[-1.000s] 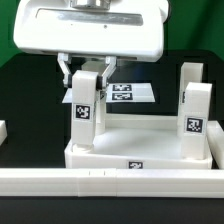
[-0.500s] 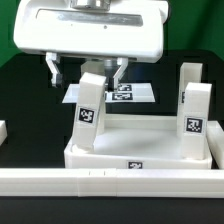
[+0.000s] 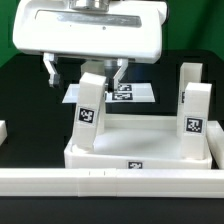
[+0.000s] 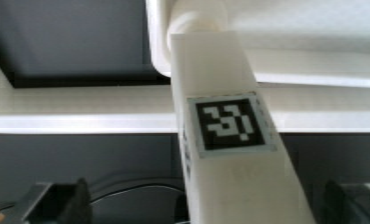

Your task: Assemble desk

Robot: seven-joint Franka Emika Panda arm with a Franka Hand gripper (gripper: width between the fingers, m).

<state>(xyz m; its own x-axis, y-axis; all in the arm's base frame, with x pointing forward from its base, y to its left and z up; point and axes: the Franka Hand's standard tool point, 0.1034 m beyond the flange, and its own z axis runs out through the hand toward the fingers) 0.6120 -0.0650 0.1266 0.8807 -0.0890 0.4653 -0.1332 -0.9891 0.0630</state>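
We see the tabletop [image 3: 140,150] lying low in the exterior view, against the rail [image 3: 110,181] that runs along its 6 o'clock side. Four legs stand in its corner sockets: one [image 3: 87,112] at the tabletop's 9 o'clock end, leaning toward 1 o'clock, one [image 3: 195,120] at its 3 o'clock end, and a farther one [image 3: 190,76] at 12 o'clock from each. The marker board [image 3: 128,94] lies flat on the black table [image 3: 25,95] behind the tabletop.

Our gripper [image 3: 85,72] hangs at 12 o'clock from the leaning leg, its two fingers [image 3: 50,70] spread wide, one on each side of the leg's top and clear of it, holding nothing. In the wrist view that leg [image 4: 226,120] runs up between the dark fingertips [image 4: 49,200], with its tag [image 4: 228,123] facing us and the tabletop's rim [image 4: 75,100] beyond it.
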